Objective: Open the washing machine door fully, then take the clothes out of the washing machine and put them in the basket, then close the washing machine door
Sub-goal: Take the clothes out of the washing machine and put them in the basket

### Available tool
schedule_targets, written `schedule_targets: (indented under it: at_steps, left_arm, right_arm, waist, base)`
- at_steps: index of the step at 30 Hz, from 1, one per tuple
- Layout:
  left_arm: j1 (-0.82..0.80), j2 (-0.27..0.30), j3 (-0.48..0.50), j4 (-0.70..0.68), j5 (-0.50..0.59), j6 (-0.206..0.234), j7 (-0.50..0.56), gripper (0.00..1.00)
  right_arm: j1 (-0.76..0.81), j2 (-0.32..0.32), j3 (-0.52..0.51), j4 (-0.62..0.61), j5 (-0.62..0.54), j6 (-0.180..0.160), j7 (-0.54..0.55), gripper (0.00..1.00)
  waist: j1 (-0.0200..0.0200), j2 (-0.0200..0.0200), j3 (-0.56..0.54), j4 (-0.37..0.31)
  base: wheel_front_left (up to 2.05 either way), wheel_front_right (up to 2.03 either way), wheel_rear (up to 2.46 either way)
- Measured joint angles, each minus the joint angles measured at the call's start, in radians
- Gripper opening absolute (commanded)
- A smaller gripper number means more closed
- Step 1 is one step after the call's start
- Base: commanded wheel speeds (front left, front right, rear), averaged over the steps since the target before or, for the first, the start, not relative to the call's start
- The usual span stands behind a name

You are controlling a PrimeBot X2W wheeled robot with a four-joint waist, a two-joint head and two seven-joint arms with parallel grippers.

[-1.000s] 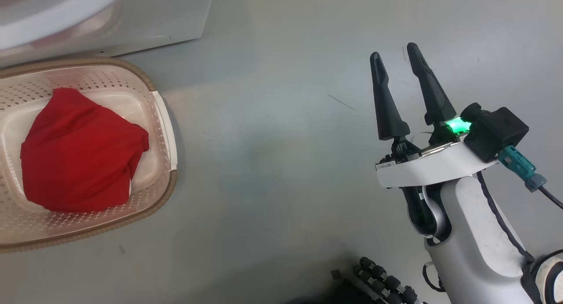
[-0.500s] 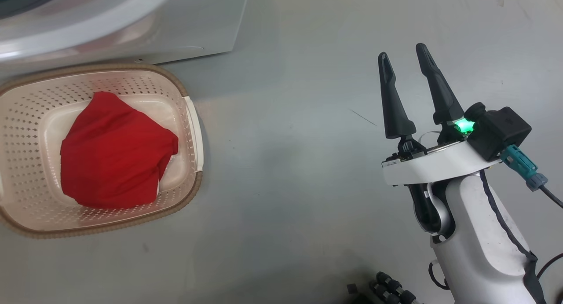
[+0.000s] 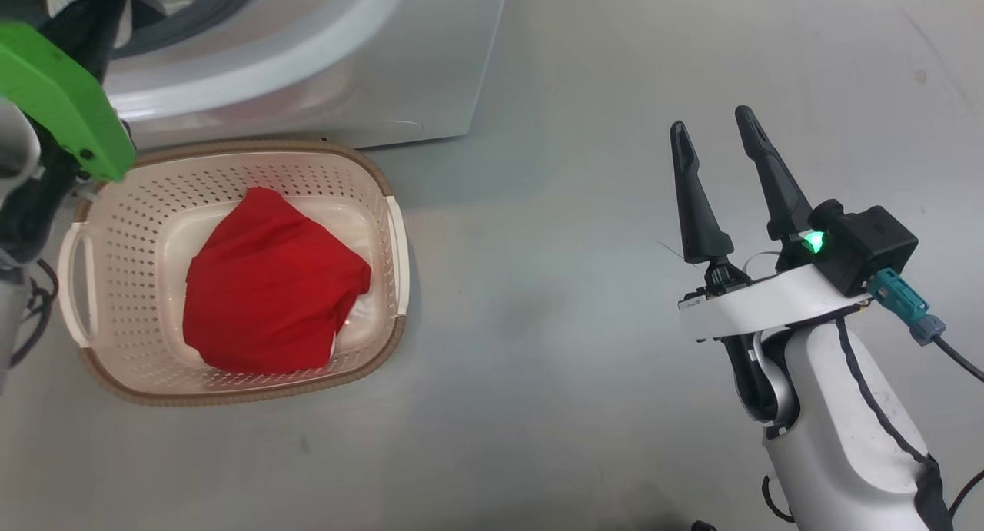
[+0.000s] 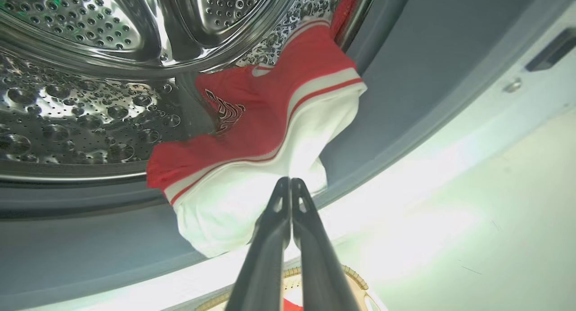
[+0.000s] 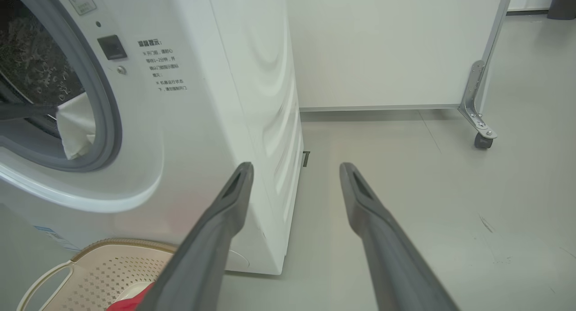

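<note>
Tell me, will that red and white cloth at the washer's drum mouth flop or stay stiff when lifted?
Probably floppy: the red garment with white trim sags in folds from the shut left gripper. Likely light, since that thin pinch seems to hold it.

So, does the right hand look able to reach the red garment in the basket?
Probably yes. The right hand is open and holds nothing, the red garment lies uncovered in the open-topped basket, and only bare floor lies between them; it would have to swing well across, though.
</note>
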Motion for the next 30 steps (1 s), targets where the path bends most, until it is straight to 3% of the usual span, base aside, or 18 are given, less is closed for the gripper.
schedule_targets:
  at_steps: [19,30]
  left_arm:
    - [0.257,-0.012,-0.096,-0.079,0.054,-0.001,-0.360,0.00]
    - [0.335,-0.014,-0.056,-0.136,0.090,-0.001,-0.564,0.00]
  right_arm:
    - [0.111,-0.002,-0.021,0.059,-0.036,0.014,0.000,1.00]
    - [0.149,-0.001,-0.017,0.069,-0.038,0.022,0.000,1.00]
  waist:
    - [0.0000,0.0000,-0.194,0.129]
    - [0.0000,0.0000,-0.282,0.178]
  base:
    - [0.00,0.00,0.00]
    - [0.00,0.00,0.00]
